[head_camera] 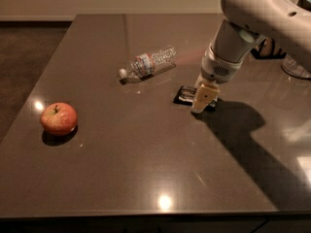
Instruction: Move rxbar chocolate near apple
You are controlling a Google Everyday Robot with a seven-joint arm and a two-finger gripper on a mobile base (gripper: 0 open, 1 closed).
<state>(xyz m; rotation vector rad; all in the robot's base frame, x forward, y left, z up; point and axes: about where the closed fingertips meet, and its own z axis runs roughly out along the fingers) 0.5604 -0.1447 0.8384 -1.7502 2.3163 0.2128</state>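
Black flat rxbar chocolate (184, 94) w/ pale print, jaws at its end.

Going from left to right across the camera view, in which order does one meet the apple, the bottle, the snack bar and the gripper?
apple → water bottle → rxbar chocolate → gripper, which hangs over the bar's right end.

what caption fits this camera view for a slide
Gripper at the rxbar; apple far across the table, bottle lying nearby.
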